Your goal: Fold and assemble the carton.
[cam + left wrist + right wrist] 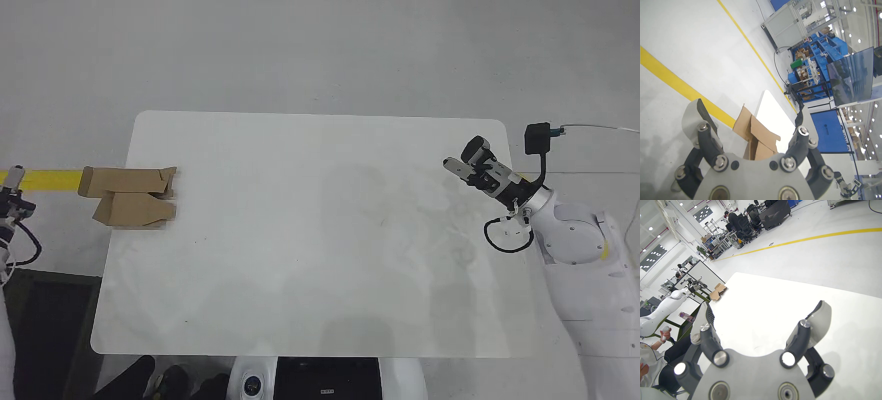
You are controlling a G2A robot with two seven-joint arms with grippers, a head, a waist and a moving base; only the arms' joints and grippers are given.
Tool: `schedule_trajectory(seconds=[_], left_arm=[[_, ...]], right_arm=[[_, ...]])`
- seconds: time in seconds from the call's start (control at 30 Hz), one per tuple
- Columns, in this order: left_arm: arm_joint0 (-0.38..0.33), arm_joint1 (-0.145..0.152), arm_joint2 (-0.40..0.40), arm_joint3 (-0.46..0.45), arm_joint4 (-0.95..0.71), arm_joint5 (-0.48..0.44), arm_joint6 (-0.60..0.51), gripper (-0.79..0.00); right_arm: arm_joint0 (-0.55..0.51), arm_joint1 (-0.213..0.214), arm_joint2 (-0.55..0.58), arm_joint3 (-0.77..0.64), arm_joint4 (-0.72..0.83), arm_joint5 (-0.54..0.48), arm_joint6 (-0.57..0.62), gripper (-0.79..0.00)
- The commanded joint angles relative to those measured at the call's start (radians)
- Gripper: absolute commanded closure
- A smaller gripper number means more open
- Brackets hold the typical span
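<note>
A flattened brown carton (130, 195) lies at the table's left edge, partly overhanging it, with loose flaps toward the table's middle. In the left wrist view the carton (757, 136) sits just beyond my left gripper (751, 113), which hangs open off the table's left side with nothing between its fingers. My right gripper (465, 162) is above the table's right side, far from the carton. In the right wrist view my right gripper (762, 308) is open and empty over bare tabletop, and the carton (718, 291) shows small at the far corner.
The white table (320, 250) has rounded corners and wide bare room between the carton and the right arm. A yellow floor line (45, 178) runs off behind the carton. A small black device on a cable (537, 135) sits beside the right arm.
</note>
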Motion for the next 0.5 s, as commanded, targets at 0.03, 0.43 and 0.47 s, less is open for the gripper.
schedule_trajectory(seconds=[0.03,0.43,0.47], left_arm=[[0.004,-0.003,0.014,0.032,-0.020,0.004,-0.003,-0.785],[-0.062,-0.010,0.125,0.141,-0.020,-0.035,-0.078,-0.785],[-0.073,-0.011,0.134,0.151,-0.022,-0.040,-0.085,-0.785]], right_arm=[[0.000,0.000,0.000,0.000,0.000,0.000,0.000,-0.785],[0.000,0.000,0.000,0.000,0.000,0.000,0.000,-0.785],[0.000,0.000,0.000,0.000,0.000,0.000,0.000,-0.785]])
